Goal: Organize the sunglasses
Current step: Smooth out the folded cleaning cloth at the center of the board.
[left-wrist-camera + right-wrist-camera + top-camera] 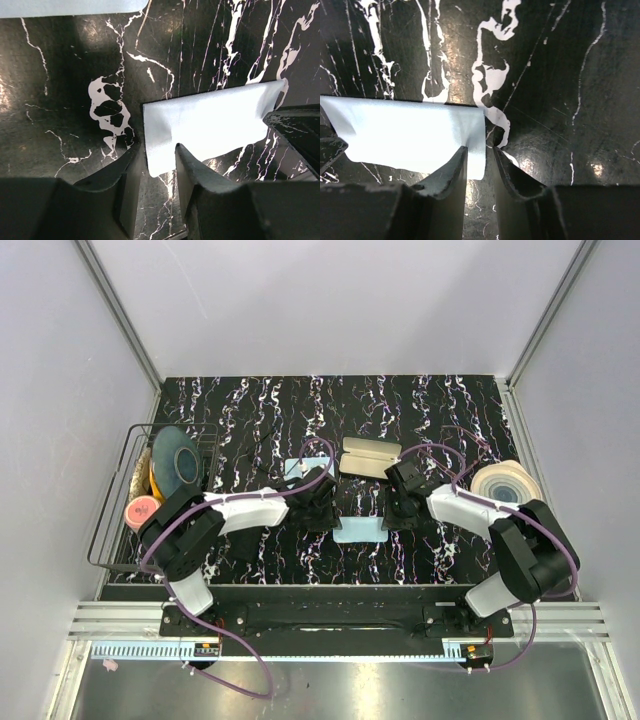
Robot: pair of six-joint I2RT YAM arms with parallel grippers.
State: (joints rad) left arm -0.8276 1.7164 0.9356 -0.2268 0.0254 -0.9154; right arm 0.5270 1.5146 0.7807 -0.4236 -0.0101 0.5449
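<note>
**Both grippers at the blue cloth**

From above, we see the pale blue cloth [360,531] lying flat on the marbled table [250,410], just in front of the open cream case [370,458]. The left gripper [322,512] is at its left end and the right gripper [398,510] at its right.

On the left wrist, we find the jaws slightly spread, with a corner of the cloth [210,120] lying in the gap.

On the right wrist it is much the same: jaws narrowly apart, astride the opposite corner and not pinching it.
</note>
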